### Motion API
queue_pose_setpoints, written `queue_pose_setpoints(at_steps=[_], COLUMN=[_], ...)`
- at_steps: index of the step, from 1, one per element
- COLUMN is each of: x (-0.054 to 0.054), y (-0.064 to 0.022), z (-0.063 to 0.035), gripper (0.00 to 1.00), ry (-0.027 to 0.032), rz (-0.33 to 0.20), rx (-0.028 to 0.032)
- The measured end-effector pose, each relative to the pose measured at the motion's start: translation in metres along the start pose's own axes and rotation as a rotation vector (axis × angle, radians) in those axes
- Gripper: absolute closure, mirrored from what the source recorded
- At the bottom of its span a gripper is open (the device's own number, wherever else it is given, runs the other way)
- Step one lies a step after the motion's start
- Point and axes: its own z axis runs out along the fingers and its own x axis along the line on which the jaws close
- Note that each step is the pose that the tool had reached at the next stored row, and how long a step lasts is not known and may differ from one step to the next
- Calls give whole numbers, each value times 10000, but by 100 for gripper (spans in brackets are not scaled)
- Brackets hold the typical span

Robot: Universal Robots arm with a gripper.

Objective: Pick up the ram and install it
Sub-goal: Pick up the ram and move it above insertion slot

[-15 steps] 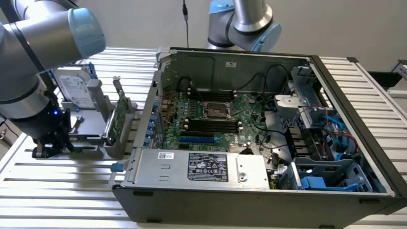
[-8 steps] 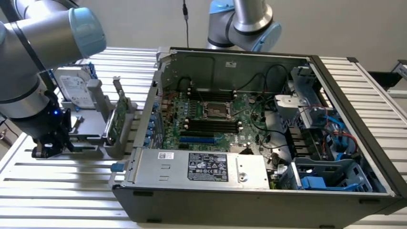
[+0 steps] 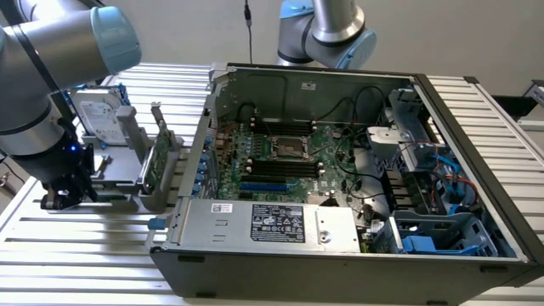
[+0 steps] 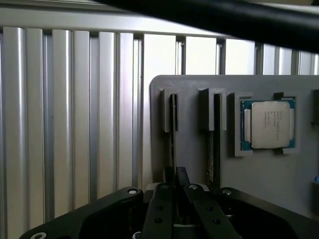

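The claw (image 4: 178, 185) is clenched on the ram (image 4: 174, 129), its dark fingers (image 4: 162, 204) drawn together on the thin edge of the stick. The stick stands edge-on in a slot of the grey holder (image 4: 259, 179). A second stick (image 4: 212, 144) sits in the neighbouring slot, and just beyond it a processor chip (image 4: 269, 124) lies flat in a square recess. In the exterior view the claw (image 3: 64, 197) is down at the holder (image 3: 119, 185) on the ribbed metal table (image 3: 85, 255), towards the exterior view's left. A silver hard drive (image 3: 98, 118) and a green card (image 3: 159, 159) stand upright in the same holder. The open computer case (image 3: 340, 268) with its motherboard (image 3: 281, 159) lies just beside them, towards the exterior view's right.
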Motion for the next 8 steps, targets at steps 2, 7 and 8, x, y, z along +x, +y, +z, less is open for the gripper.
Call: queue_pose_setpoints(at_steps=[2,7,8], x=[-1,-6,-7], y=[1,1,1], z=[-11,-50,-58], gripper=[86,86,86], ry=[15,49,57], rz=[1,5,9], rx=[0,-8,-11])
